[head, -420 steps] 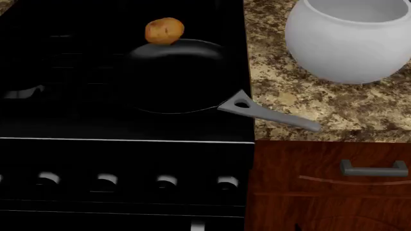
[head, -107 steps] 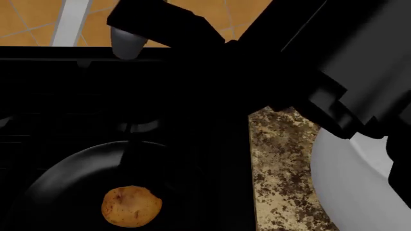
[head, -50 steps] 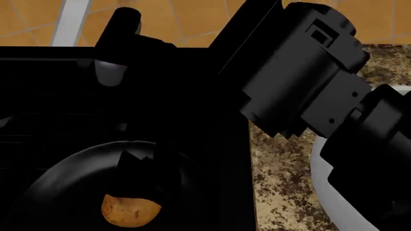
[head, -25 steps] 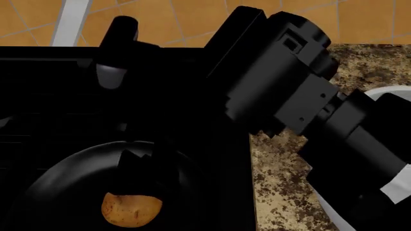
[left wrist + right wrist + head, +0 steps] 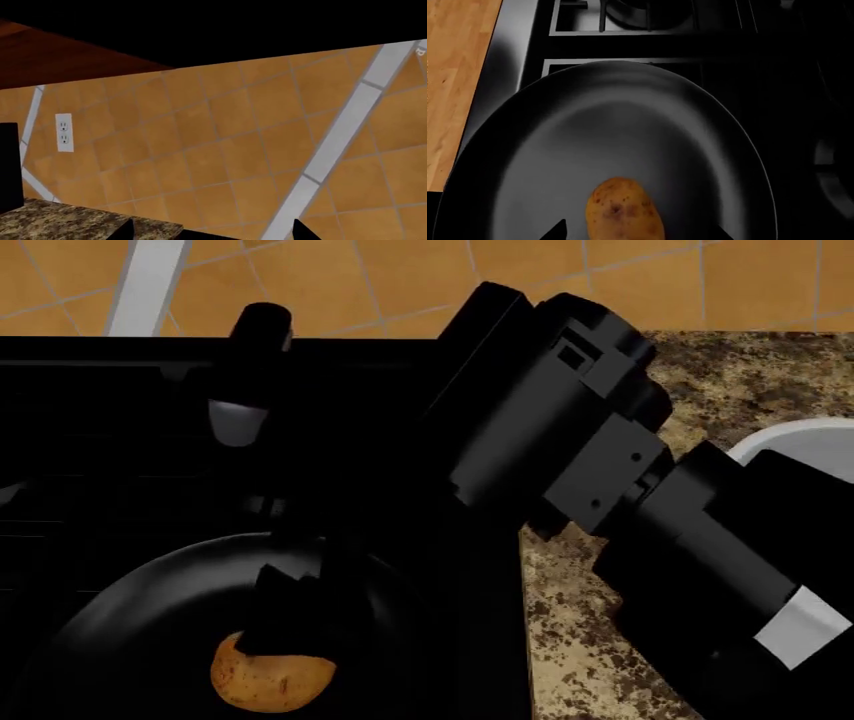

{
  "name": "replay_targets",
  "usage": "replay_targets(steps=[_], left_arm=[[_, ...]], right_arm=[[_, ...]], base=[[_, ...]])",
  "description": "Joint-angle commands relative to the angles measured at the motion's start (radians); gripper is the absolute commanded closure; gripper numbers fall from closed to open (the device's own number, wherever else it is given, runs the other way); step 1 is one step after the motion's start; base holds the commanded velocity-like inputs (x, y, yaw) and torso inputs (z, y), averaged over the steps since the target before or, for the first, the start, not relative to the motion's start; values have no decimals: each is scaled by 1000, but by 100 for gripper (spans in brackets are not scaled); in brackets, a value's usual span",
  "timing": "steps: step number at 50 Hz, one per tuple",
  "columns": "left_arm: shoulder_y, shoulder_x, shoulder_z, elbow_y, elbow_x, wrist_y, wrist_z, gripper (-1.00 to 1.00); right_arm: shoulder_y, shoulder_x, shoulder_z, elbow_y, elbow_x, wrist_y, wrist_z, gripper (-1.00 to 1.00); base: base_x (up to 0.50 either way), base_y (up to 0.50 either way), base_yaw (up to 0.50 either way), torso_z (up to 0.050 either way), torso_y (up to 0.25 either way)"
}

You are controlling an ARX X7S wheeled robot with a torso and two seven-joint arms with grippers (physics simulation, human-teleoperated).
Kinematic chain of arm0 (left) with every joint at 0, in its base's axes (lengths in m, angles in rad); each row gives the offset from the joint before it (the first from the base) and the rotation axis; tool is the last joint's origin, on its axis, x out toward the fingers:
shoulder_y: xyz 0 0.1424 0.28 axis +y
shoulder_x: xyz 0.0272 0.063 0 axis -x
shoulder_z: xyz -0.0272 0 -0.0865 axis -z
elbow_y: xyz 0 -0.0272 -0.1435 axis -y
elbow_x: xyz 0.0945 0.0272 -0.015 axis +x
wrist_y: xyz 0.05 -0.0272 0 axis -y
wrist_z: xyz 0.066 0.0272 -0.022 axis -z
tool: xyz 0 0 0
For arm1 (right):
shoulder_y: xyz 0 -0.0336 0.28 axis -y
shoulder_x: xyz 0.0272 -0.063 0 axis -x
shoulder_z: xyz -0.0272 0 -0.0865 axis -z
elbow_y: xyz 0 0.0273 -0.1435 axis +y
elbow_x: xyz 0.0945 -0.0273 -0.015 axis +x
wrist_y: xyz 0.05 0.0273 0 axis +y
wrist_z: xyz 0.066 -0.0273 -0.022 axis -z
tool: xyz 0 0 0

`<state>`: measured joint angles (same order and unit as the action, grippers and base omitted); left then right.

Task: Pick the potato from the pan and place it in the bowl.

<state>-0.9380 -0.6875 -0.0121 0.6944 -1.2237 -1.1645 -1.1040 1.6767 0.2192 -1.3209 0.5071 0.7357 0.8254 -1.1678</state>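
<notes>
Lowered since half a second ago, the right arm [image 5: 587, 470] now reaches further from over the counter toward the stove, its right gripper [image 5: 640, 232] descending on the pan [image 5: 147, 620], presumably lined up for a top-down grasp. Pan: sits beneath the tool, with the potato [image 5: 624, 210] lying on its floor directly below and between the two fingertips, which stand apart, not yet touching it. Bowl [image 5: 801, 445]: off to the arm's far side on the counter; left gripper [image 5: 213, 232] faces the tiled wall, tips apart, holding nothing.
</notes>
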Motion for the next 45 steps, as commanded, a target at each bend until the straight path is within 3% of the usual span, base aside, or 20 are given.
replay_targets(steps=[1, 20, 45], left_arm=[[29, -12, -18, 8, -4, 16, 4, -100], [92, -44, -91, 33, -51, 39, -15, -100], [128, -58, -103, 44, -41, 61, -7, -100]], right_arm=[[-11, -12, -12, 10, -5, -2, 3, -100], [-25, -13, -16, -49, 15, 35, 31, -100], [-52, -20, -31, -49, 14, 29, 39, -100]], base=[[0, 0, 0, 0, 0], [0, 0, 0, 0, 0], [0, 0, 0, 0, 0]])
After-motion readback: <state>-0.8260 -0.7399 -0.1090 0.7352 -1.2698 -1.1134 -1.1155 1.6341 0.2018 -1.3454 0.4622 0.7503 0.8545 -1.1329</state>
